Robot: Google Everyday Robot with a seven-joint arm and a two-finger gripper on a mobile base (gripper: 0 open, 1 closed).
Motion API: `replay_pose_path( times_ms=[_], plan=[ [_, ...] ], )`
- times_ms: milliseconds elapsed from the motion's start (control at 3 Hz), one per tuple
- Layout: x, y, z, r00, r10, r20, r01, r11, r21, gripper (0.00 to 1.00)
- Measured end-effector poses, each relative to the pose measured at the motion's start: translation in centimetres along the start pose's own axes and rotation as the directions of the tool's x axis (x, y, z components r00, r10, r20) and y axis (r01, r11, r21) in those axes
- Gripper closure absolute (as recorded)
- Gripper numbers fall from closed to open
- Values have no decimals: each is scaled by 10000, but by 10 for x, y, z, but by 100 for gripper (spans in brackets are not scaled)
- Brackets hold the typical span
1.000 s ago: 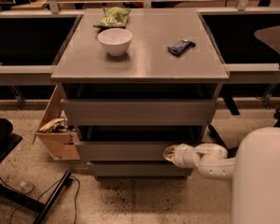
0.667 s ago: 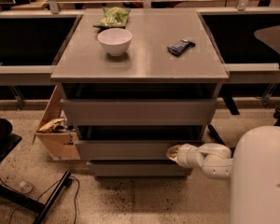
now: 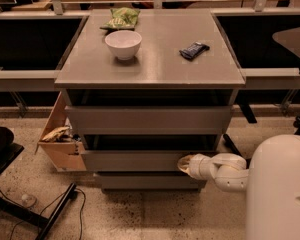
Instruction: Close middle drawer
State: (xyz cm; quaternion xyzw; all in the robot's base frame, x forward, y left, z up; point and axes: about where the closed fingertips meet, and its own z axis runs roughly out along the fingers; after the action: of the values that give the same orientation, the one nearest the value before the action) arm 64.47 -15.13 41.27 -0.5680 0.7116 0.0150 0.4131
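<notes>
The middle drawer [image 3: 135,160] is the grey flat front panel in the middle of the grey cabinet. A dark gap shows above it, so it stands a little out from the cabinet. My gripper [image 3: 184,164] is at the right end of this panel, right up against its front. The white arm [image 3: 225,170] reaches in from the lower right. The top drawer [image 3: 145,120] sits above it and the bottom drawer [image 3: 145,181] below.
On the cabinet top [image 3: 155,66] are a white bowl [image 3: 123,44], a green bag [image 3: 120,19] and a dark snack bar [image 3: 194,50]. A cardboard box [image 3: 60,141] with clutter stands left of the cabinet. A black stand leg [image 3: 50,219] and cables lie on the floor at left.
The gripper has shifted very slightly along the middle drawer's front and stays against it. The drawer front looks much the same.
</notes>
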Motion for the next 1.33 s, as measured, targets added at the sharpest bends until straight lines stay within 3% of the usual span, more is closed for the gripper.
replay_pose_path(
  times_ms=[333,667,1333],
  plan=[
    [0,0,0,10000,0,0,0,10000,0,12],
    [0,0,0,10000,0,0,0,10000,0,0],
    [0,3,-2,10000,0,1,0,10000,-1,41]
  ],
)
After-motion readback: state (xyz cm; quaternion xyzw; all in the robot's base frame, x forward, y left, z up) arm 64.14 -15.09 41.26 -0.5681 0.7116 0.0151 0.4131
